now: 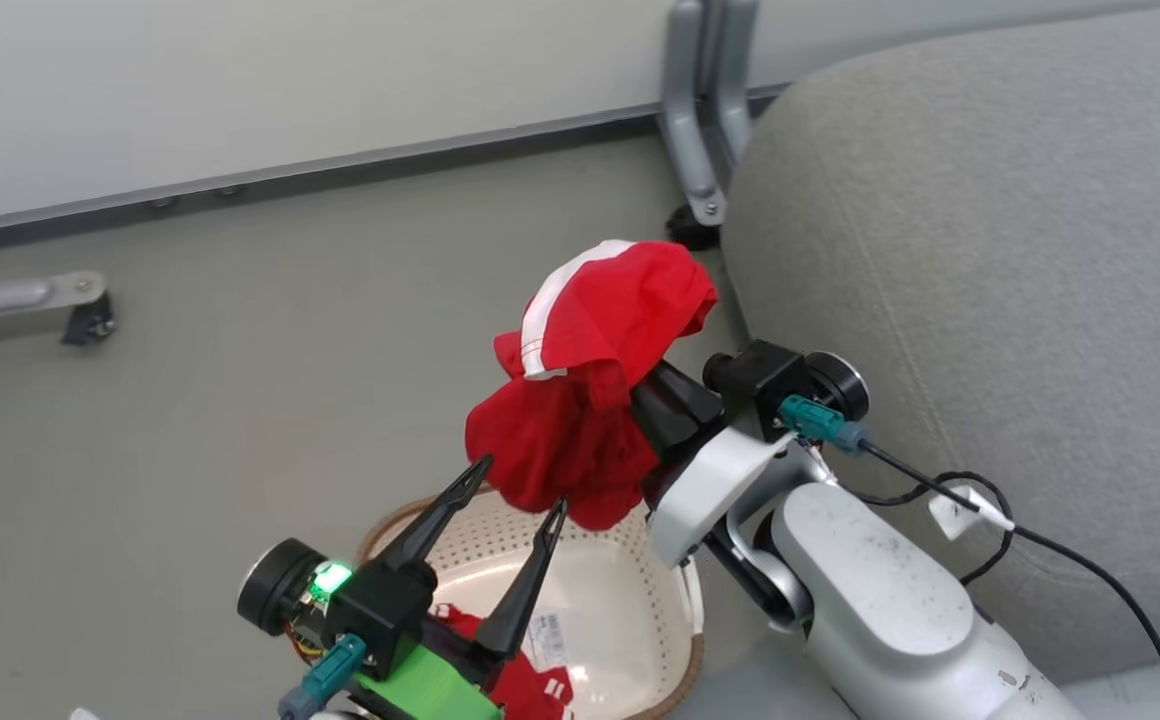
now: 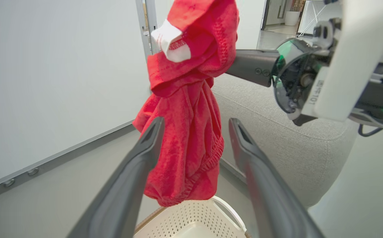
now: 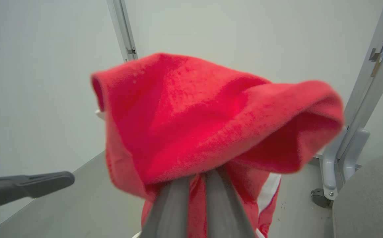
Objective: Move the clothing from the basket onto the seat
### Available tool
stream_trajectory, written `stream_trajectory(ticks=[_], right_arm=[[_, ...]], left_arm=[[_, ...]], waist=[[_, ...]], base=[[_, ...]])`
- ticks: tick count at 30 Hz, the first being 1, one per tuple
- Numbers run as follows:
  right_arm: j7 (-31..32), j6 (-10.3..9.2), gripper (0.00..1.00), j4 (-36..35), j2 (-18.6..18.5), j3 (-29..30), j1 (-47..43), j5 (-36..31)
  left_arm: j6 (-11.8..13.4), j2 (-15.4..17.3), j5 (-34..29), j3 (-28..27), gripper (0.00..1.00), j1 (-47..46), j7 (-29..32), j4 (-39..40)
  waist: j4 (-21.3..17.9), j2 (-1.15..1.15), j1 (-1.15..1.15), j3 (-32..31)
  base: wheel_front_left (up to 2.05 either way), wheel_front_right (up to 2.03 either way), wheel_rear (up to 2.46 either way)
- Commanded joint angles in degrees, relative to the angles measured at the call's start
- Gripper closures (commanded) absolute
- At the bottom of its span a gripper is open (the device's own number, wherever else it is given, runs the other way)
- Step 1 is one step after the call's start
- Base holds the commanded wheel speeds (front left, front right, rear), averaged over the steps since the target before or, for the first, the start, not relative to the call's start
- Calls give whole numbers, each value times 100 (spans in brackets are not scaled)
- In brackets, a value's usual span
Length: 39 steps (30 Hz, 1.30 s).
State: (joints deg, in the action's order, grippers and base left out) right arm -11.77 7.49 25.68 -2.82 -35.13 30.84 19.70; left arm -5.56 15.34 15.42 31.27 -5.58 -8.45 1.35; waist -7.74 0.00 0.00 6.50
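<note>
Red, soft crumpled clothing [image 1: 590, 390] hangs above the cream perforated basket [image 1: 630, 600], pinched between your right gripper's [image 3: 196, 175] closed fingers, while your left gripper [image 1: 523, 482] spreads wide over the basket's rim.

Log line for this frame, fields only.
right gripper: shut on red garment, held over basket | left gripper: open, at garment's lower end | second garment: in basket | seat: no clothing on visible part

The right gripper [image 3: 196, 185] is held raised, its two fingers pressed together on the clothing [image 1: 600, 330], with the pale forearm [image 1: 880, 600] angled up from the near right. The left gripper [image 1: 525, 482] is held lower, to the near left, its fingers spread wide and pointed away.
</note>
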Motion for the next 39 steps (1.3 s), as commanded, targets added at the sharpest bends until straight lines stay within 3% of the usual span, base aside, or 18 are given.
stream_trajectory(ticks=[1, 3, 5, 9, 17, 26, 39], right_arm=[[-65, 0, 100, 14, -16, 70, 49, -48], [-108, 0, 100, 18, -11, 153, 45, -65], [-173, 0, 100, -7, -9, 312, -2, -62], [-237, 0, 100, -65, -8, 470, -31, -29], [-325, 0, 100, -26, -9, 984, -43, 16], [-346, 0, 100, 225, -48, 1950, 484, -210], [-345, 0, 100, 566, -826, 3473, 1949, -460]], left_arm=[[-19, 82, -61, 1, 0, -125, 39, 12], [-30, 109, -55, 38, 0, -190, 78, 39], [-42, 187, -86, 99, 0, -293, 182, 122], [-41, 319, -110, 96, 0, -377, 294, 225], [-67, 500, -132, 139, 0, -527, 485, 461], [-58, 544, -150, 191, 0, -730, 564, 677], [-95, 509, -338, 288, 0, -1363, 478, 858]], waist=[[-627, 0, 0, 285], [-877, 0, 0, 364], [-1389, 0, 0, 545], [-1878, 0, 0, 738], [-2391, 0, 0, 1021], [-2261, 0, 0, 1340], [-1397, 0, 0, 2194]], base=[[0, 0, 0], [0, 0, 0], [0, 0, 0], [0, 0, 0], [0, 0, 0], [0, 0, 0], [0, 0, 0]])
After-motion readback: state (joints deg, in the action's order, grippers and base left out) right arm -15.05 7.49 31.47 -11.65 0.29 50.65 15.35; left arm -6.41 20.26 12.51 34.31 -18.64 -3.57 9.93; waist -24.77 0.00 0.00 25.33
